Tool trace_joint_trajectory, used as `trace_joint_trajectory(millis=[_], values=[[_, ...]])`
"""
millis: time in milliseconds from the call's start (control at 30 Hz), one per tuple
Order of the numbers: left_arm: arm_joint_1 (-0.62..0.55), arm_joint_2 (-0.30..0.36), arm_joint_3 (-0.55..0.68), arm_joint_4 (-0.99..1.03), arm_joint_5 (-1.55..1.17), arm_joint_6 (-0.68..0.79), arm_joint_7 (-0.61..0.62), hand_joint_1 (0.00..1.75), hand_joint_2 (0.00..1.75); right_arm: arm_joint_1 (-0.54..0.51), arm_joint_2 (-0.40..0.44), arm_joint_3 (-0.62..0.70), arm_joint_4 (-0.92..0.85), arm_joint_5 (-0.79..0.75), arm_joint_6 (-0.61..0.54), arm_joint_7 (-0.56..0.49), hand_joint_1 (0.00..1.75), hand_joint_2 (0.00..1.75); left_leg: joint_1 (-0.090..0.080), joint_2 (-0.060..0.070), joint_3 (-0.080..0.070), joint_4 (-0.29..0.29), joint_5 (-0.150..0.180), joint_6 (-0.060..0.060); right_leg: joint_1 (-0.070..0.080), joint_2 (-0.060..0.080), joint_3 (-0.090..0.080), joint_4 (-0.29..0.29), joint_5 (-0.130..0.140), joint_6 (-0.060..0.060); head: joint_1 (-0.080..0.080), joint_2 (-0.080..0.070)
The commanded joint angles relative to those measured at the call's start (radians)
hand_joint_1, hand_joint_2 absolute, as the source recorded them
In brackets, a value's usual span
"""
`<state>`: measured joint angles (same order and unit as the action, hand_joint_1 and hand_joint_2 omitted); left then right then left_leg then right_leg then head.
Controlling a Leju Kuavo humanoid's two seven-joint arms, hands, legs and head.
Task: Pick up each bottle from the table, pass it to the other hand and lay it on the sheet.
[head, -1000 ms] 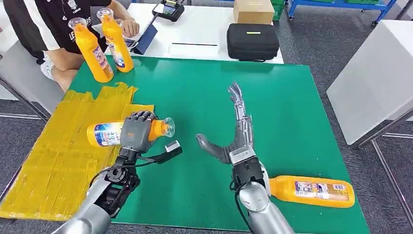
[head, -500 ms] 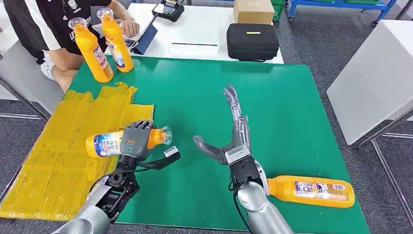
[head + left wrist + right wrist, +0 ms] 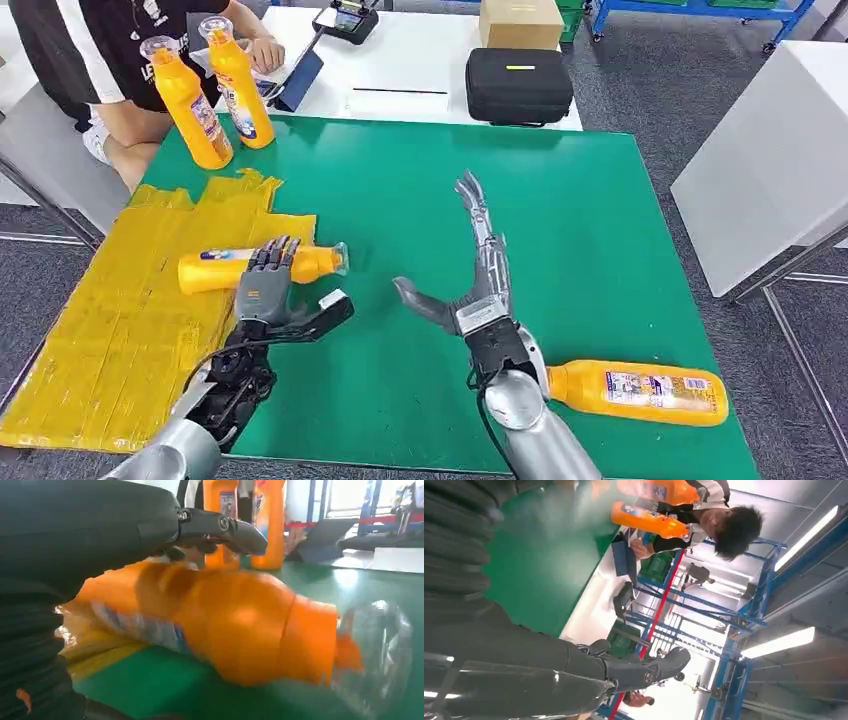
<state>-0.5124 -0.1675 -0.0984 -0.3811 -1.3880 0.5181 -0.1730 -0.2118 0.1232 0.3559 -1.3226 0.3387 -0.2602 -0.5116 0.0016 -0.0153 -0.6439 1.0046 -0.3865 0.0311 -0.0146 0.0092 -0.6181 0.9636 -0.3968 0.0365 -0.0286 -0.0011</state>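
Four bottles in our head view. One orange bottle [image 3: 262, 268] lies on its side with its body on the yellow sheet [image 3: 120, 330] and its clear cap end out over the green table [image 3: 600, 250]; we'd call that one about laid, though not fully on the sheet. The left hand [image 3: 268, 290] is right over it with fingers spread and no grip that we can see. The right hand [image 3: 468, 270] is well apart from it, fingers extended, thumb out, holding nothing. A second lying bottle [image 3: 640, 392] sits on the green near the right arm, untouched: our read is it's next to pick, pass and lay. Two upright bottles [image 3: 210, 85] stand at the table's far corner near a seated person [image 3: 90, 50]; whether those count as pending, we can't tell.

Left wrist view: the bottle fills the frame, blurred, orange body with a blue-white label and a see-through cap, lying across the sheet edge onto the green. Dark fingers [image 3: 220, 527] arch above it with a gap, not clamped.

Right wrist view: fingers [image 3: 644, 672] straight and empty, green table and the upright bottles beyond.
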Motion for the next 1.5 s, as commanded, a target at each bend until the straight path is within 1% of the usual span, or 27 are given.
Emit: trace_joint_trajectory(millis=[33,133,167,200,333,433,467,533,600,633,667,733,767,967,1033,1067,1100,1133,1167,1200,1233,1267,1300,1333,1433,1467,1500], values=[[-0.054,0.001,0.103,0.055,0.055,-0.024,-0.051,0.0,1.75,-0.057,0.01,0.007,0.07,-0.001,0.001,0.01,0.0,1.75,0.0,0.002,0.003,0.0,-0.002,-0.001,0.001,0.0,0.003,0.0,-0.001,-0.001,0.0,0.0],[-0.054,0.001,0.103,0.055,0.055,-0.024,-0.051,0.0,1.75,-0.057,0.01,0.007,0.07,-0.001,0.001,0.01,0.0,1.75,0.0,0.002,0.004,0.0,-0.002,-0.001,0.0,0.0,0.004,0.0,-0.002,-0.001,0.0,0.0],[-0.055,-0.006,0.127,0.053,0.094,-0.05,-0.098,0.0,1.75,-0.058,0.008,0.007,0.073,-0.001,0.002,0.01,0.0,1.75,0.0,0.001,0.003,0.0,-0.001,-0.001,0.001,0.0,0.002,0.0,-0.001,-0.001,0.0,0.0],[-0.056,-0.011,0.152,0.047,0.142,-0.089,-0.166,0.0,0.0,-0.061,0.007,0.007,0.076,-0.002,0.003,0.011,0.0,1.75,0.0,0.002,0.006,0.0,-0.003,-0.002,0.0,0.0,0.005,0.001,-0.003,-0.002,0.0,0.0],[-0.051,-0.029,0.212,0.003,0.317,-0.232,-0.37,0.0,0.0,-0.064,0.004,0.003,0.093,-0.01,0.003,0.008,0.0,1.75,0.0,0.001,0.002,0.0,-0.001,-0.001,0.0,0.0,0.002,0.0,-0.001,-0.001,0.0,0.0],[-0.028,-0.035,0.213,-0.067,0.477,-0.355,-0.525,0.0,0.0,-0.043,-0.004,0.005,0.083,-0.014,-0.009,-0.004,0.0,1.75,0.0,0.002,0.006,0.0,-0.003,-0.002,0.0,0.0,0.006,0.0,-0.003,-0.002,0.0,0.0],[-0.006,-0.031,0.161,-0.129,0.545,-0.385,-0.525,0.0,0.0,-0.04,-0.006,0.005,0.08,-0.014,-0.014,-0.007,0.0,1.75,0.0,0.001,0.003,0.0,-0.001,-0.001,0.001,0.0,0.003,-0.001,-0.001,-0.001,0.0,0.0],[0.067,0.011,-0.013,-0.339,0.803,-0.456,-0.525,0.0,0.0,-0.026,-0.009,-0.006,0.059,-0.006,-0.039,-0.01,0.0,1.75,0.0,0.001,0.003,0.0,-0.001,-0.001,0.001,0.0,0.003,-0.001,-0.001,-0.001,0.0,0.0],[0.088,0.049,-0.113,-0.434,0.967,-0.437,-0.525,0.0,0.0,-0.013,-0.011,-0.015,0.038,-0.004,-0.039,-0.01,0.0,1.75,0.0,0.002,0.008,0.0,-0.005,-0.002,0.0,0.0,0.007,0.0,-0.004,-0.002,0.0,0.0],[0.101,0.063,-0.135,-0.496,1.027,-0.434,-0.525,0.0,0.0,-0.008,-0.012,-0.018,0.032,-0.002,-0.041,-0.009,0.0,1.75,0.001,0.002,0.004,0.0,-0.002,-0.002,0.001,0.0,0.003,0.0,-0.002,-0.002,0.0,0.0],[0.101,0.063,-0.135,-0.496,1.027,-0.434,-0.525,0.0,1.75,-0.008,-0.012,-0.018,0.032,-0.002,-0.041,-0.009,0.0,1.75,0.001,0.002,0.006,0.001,-0.004,-0.002,0.001,0.0,0.005,0.0,-0.003,-0.002,0.0,0.0],[0.137,0.087,-0.162,-0.63,1.122,-0.446,-0.525,0.0,1.75,-0.002,-0.009,-0.026,0.024,0.005,-0.042,-0.006,0.0,1.75,0.001,0.001,0.001,0.0,-0.001,-0.001,0.001,0.0,0.001,-0.001,0.0,-0.001,0.0,0.0],[0.137,0.087,-0.162,-0.63,1.122,-0.446,-0.525,0.0,1.75,-0.002,-0.009,-0.026,0.024,0.005,-0.042,-0.006,0.0,1.75,0.0,0.002,0.004,0.0,-0.003,-0.002,0.001,0.0,0.004,0.0,-0.003,-0.002,0.0,0.0],[0.137,0.087,-0.162,-0.63,1.122,-0.446,-0.525,0.0,1.75,-0.002,-0.009,-0.026,0.024,0.005,-0.042,-0.006,0.0,1.75,0.0,0.001,0.004,0.0,-0.002,-0.002,0.0,0.0,0.003,0.0,-0.002,-0.002,0.0,0.0],[0.169,0.108,-0.18,-0.738,1.211,-0.495,-0.525,0.0,1.75,0.001,-0.008,-0.028,0.018,0.017,-0.043,-0.001,0.0,1.75,0.0,0.002,0.005,0.0,-0.003,-0.002,0.0,0.001,0.004,0.0,-0.003,-0.002,0.0,0.0],[0.18,0.112,-0.179,-0.773,1.238,-0.517,-0.525,0.0,1.75,0.003,-0.009,-0.03,0.012,0.027,-0.046,0.0,0.0,1.75,0.0,0.002,0.002,0.0,-0.002,-0.001,0.0,0.001,0.001,0.0,-0.001,-0.002,0.0,0.0],[0.192,0.111,-0.17,-0.808,1.267,-0.55,-0.525,0.0,1.75,0.006,-0.012,-0.033,0.003,0.044,-0.057,0.002,0.0,1.75,0.0,0.003,0.005,0.0,-0.003,-0.002,0.0,0.001,0.004,0.001,-0.003,-0.002,0.0,0.0],[0.206,0.104,-0.149,-0.837,1.295,-0.602,-0.525,0.0,1.75,0.012,-0.019,-0.037,-0.016,0.096,-0.09,0.013,0.0,1.75,0.0,0.004,0.007,0.001,-0.005,-0.003,0.001,0.001,0.006,0.002,-0.005,-0.003,0.0,0.0],[0.21,0.098,-0.138,-0.843,1.301,-0.623,-0.525,0.0,1.75,0.014,-0.026,-0.037,-0.027,0.14,-0.111,0.025,0.0,1.75,0.0,0.002,0.003,0.0,-0.003,-0.002,0.001,0.001,0.003,0.0,-0.002,-0.002,0.0,0.0],[0.217,0.091,-0.129,-0.849,1.304,-0.643,-0.525,0.0,1.75,0.017,-0.042,-0.034,-0.042,0.224,-0.144,0.052,0.0,1.75,0.0,0.001,0.002,0.0,-0.002,-0.001,0.0,0.0,0.002,0.0,-0.002,-0.001,0.0,0.0],[0.222,0.083,-0.117,-0.855,1.302,-0.667,-0.525,0.0,1.75,0.036,-0.07,-0.029,-0.093,0.358,-0.147,0.122,0.0,1.75,0.0,0.002,0.005,0.0,-0.004,-0.002,0.001,0.0,0.004,0.0,-0.003,-0.002,0.0,0.0],[0.227,0.08,-0.113,-0.857,1.302,-0.683,-0.525,0.0,1.75,0.054,-0.089,-0.025,-0.133,0.424,-0.128,0.158,0.0,1.75,0.0,0.001,0.003,0.0,-0.002,-0.001,0.0,-0.001,0.003,0.0,-0.002,-0.001,0.0,0.0],[0.235,0.079,-0.109,-0.857,1.295,-0.692,-0.525,0.0,1.75,0.09,-0.118,-0.025,-0.2,0.526,-0.092,0.203,0.0,1.75,0.0,0.0,0.006,0.0,-0.004,-0.002,0.0,-0.002,0.006,0.0,-0.004,-0.002,0.0,0.0],[0.237,0.079,-0.108,-0.853,1.292,-0.692,-0.525,0.0,1.75,0.105,-0.135,-0.025,-0.222,0.563,-0.078,0.217,0.0,1.75,0.0,-0.001,0.003,0.0,-0.002,-0.001,0.0,-0.002,0.003,0.0,-0.003,-0.001,0.0,0.0],[0.237,0.079,-0.108,-0.853,1.292,-0.692,-0.525,0.0,1.75,0.105,-0.135,-0.025,-0.222,0.563,-0.078,0.217,0.0,1.75,0.0,-0.001,0.002,-0.001,-0.002,-0.001,0.0,-0.002,0.002,-0.001,-0.002,-0.001,0.0,0.0],[0.237,0.079,-0.108,-0.853,1.292,-0.692,-0.525,0.0,1.75,0.105,-0.135,-0.025,-0.222,0.563,-0.078,0.217,0.0,1.75,0.0,0.0,0.006,0.0,-0.004,-0.002,0.0,-0.002,0.006,0.0,-0.004,-0.002,0.0,0.0],[0.237,0.079,-0.108,-0.853,1.292,-0.692,-0.525,0.0,1.75,0.105,-0.135,-0.025,-0.222,0.563,-0.078,0.217,0.0,1.75,0.0,0.0,0.004,0.0,-0.003,-0.002,0.0,-0.001,0.004,0.0,-0.003,-0.002,0.0,0.0]])
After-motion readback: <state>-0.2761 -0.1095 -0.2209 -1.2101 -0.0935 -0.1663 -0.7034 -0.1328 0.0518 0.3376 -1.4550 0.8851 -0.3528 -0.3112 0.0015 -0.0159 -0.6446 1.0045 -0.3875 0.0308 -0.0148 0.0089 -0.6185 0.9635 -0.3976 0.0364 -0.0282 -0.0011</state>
